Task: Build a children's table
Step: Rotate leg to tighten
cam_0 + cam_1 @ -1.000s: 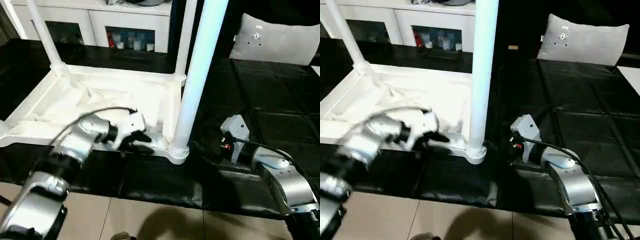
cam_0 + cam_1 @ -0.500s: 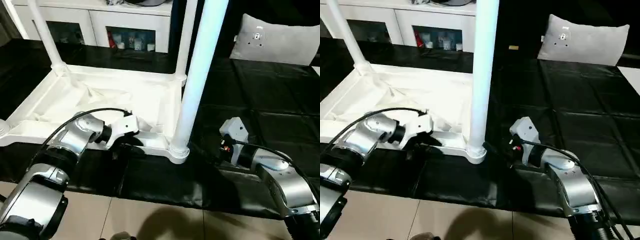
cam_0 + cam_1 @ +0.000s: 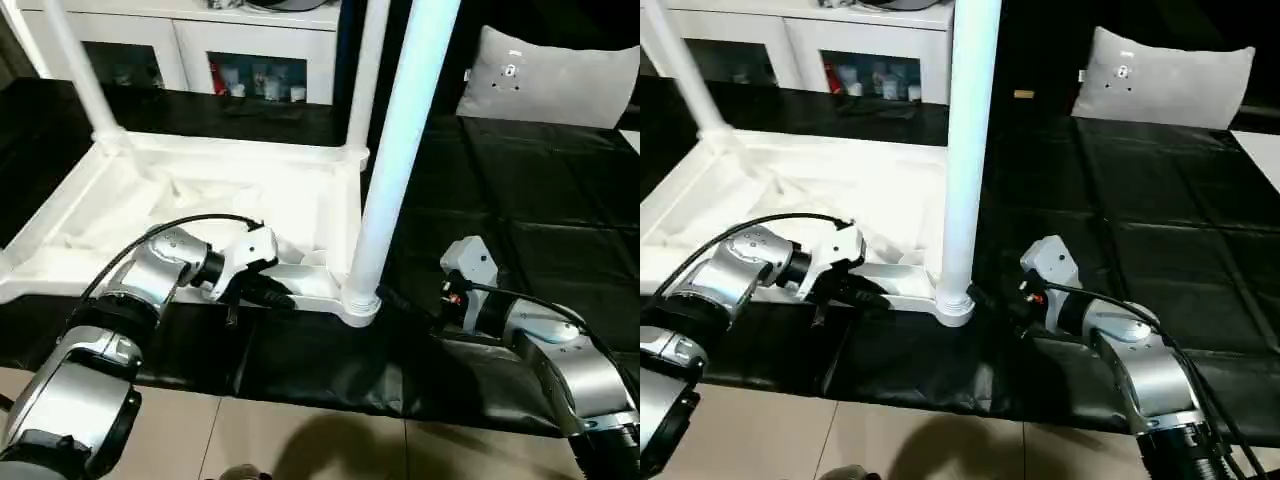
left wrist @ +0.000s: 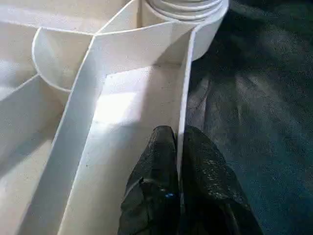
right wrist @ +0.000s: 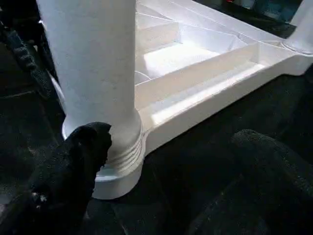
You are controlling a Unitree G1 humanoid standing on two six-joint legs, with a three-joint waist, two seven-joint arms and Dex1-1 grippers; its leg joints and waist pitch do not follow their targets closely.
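Note:
The children's table (image 3: 200,200) lies upside down on the black mat, white, with its ribbed underside up. A thick white leg (image 3: 400,150) stands in the near right corner socket (image 3: 360,300). Two thinner legs (image 3: 80,70) (image 3: 365,70) stand at the far corners. My left gripper (image 4: 178,142) is shut on the thin near rim wall (image 4: 186,88), one black finger on each side, just left of that socket. My right gripper (image 5: 166,176) is open on the mat right of the socket. One of its fingers (image 5: 78,161) sits close beside the socket's base.
A white cabinet with glass doors (image 3: 250,50) stands behind the table. A grey pillow (image 3: 550,75) lies at the back right on the black mat (image 3: 520,200). Tiled floor (image 3: 300,440) runs along the mat's near edge.
My left fingers have closed onto the table's near rim wall, and the left arm is still moving slightly. The right arm has stayed put.

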